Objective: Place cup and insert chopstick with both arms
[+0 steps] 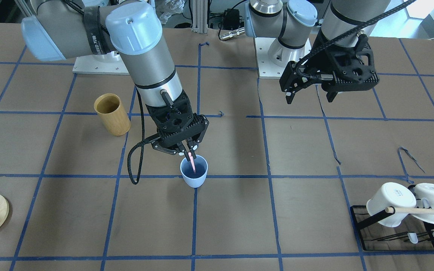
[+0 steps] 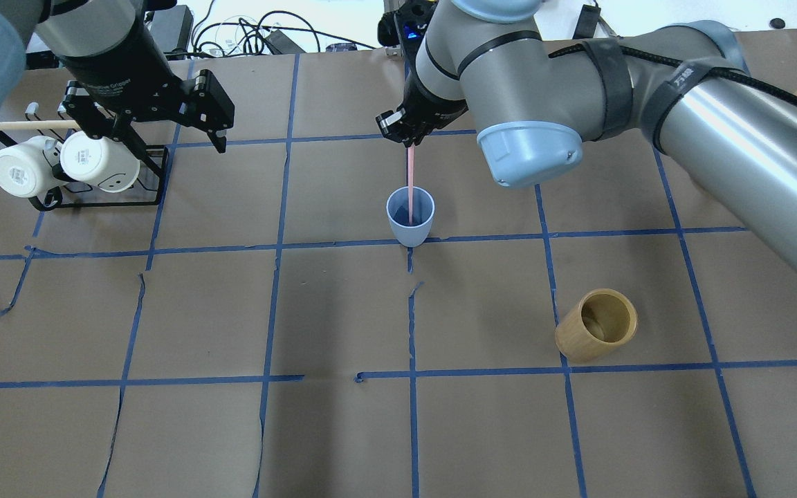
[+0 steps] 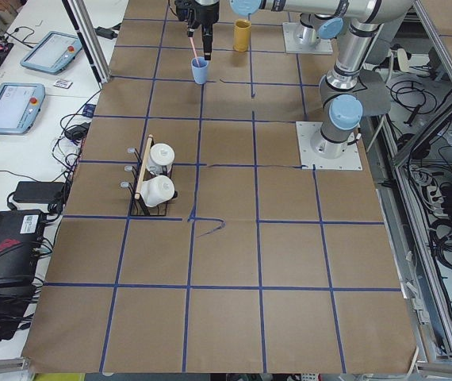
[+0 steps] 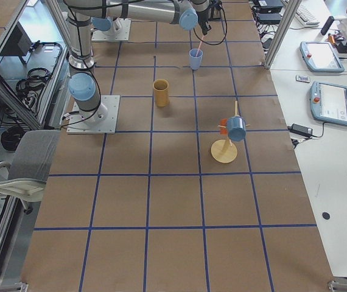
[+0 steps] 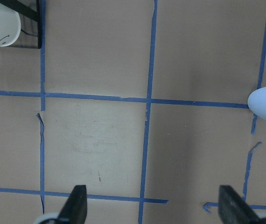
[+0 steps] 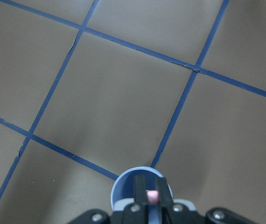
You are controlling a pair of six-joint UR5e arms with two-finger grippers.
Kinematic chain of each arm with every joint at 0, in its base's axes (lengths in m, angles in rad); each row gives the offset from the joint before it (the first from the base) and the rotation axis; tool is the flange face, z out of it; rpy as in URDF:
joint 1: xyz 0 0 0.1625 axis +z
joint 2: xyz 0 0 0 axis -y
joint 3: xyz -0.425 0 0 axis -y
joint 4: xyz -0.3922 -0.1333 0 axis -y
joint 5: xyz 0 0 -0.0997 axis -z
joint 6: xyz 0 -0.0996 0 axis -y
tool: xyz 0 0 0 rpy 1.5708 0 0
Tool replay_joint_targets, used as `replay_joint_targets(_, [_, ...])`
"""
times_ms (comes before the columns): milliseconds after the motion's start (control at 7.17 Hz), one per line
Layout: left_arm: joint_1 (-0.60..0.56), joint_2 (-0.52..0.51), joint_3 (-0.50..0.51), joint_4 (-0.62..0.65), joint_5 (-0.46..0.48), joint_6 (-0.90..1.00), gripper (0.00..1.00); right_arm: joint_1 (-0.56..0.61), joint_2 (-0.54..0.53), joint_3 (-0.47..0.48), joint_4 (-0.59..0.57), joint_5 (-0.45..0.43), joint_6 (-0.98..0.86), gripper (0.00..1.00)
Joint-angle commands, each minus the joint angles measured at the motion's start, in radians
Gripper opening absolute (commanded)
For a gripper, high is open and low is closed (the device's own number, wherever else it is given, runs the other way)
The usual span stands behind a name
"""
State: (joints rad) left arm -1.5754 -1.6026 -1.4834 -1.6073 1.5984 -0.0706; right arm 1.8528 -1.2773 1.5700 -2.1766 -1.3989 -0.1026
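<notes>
Two arms reach over the paper-covered table, which is marked off in squares by blue tape lines. The right gripper points down just above the pale blue cup, its fingers pinched on the top end of the pink chopstick. The stick is close to upright, and its lower end is inside the cup, seen against the cup's inner wall. The cup stands upright near the middle of the table, beside a crossing of tape lines. The left gripper hangs in the air well apart from the cup with its jaws spread wide and nothing between them. Below and beyond it a black wire rack carries two white mugs and a long pale wooden rod. A tan bamboo cylinder stands upright on the right arm's side, apart from the cup.
</notes>
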Motion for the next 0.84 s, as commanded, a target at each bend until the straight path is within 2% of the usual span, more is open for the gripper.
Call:
replay_joint_targets(0, [0.000, 0.001, 0.000, 0.000, 0.000, 0.000, 1.00, 0.000, 0.007, 0.002, -0.002, -0.003, 0.003, 0.29])
replay_joint_targets(140, [0.000, 0.001, -0.002, 0.000, 0.000, 0.000, 1.00, 0.000, 0.000, 0.001, 0.003, -0.003, 0.006, 0.51])
replay_joint_targets(279, [0.000, 0.000, 0.000, 0.000, 0.000, 0.002, 1.00, 0.003, -0.005, -0.005, 0.011, -0.003, 0.006, 0.67])
replay_joint_targets(419, [0.000, 0.000, -0.002, 0.000, 0.000, 0.002, 1.00, 0.009, -0.013, -0.031, 0.029, -0.002, 0.015, 0.73])
replay_joint_targets(558, [0.000, 0.000, 0.000, 0.000, 0.000, 0.002, 1.00, -0.006, -0.026, -0.121, 0.178, -0.005, 0.014, 0.75])
replay_joint_targets(698, [0.000, 0.000, 0.000, 0.000, 0.000, 0.002, 1.00, -0.036, -0.037, -0.207, 0.398, -0.067, 0.000, 0.76])
